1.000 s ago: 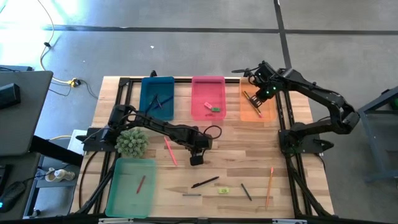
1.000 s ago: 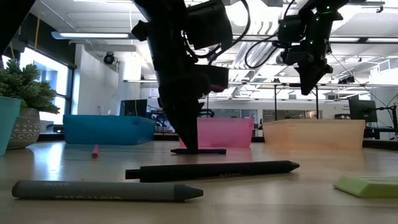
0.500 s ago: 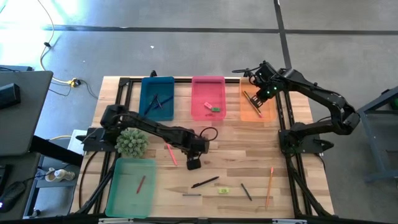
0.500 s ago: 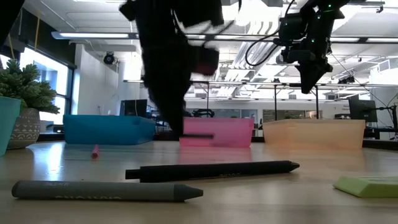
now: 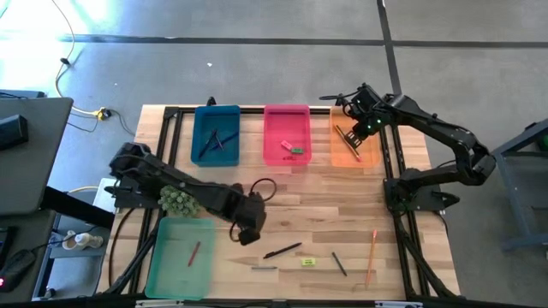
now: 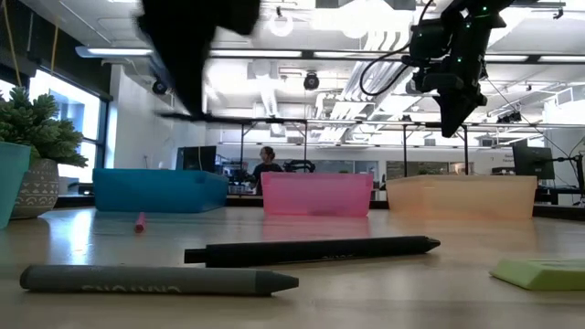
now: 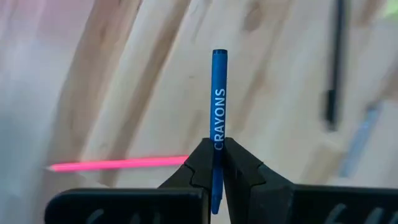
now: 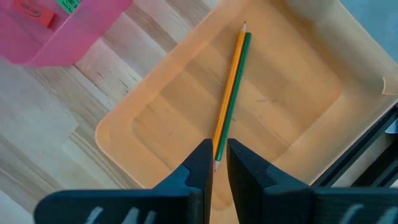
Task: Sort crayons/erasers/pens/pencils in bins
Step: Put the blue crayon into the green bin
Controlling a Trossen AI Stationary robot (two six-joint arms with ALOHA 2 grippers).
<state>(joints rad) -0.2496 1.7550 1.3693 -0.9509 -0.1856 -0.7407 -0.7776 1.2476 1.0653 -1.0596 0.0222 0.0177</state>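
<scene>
We see the desk (image 5: 342,205) with the orange bin (image 5: 354,145) at its far right, where two pencils (image 8: 231,87), orange and green, lie side by side. The right gripper (image 8: 216,163) hovers just above them, its narrow gap empty. The left gripper (image 7: 216,167), above the desk near the green bin (image 5: 175,265), is clamped on a blue crayon (image 7: 218,99) jutting forward from it.

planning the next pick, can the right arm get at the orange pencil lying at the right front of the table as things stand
Probably yes. The orange pencil lies alone on bare wood on the right arm's side, nothing over it. The right gripper hangs above the orange bin, and the left gripper is well clear.
</scene>
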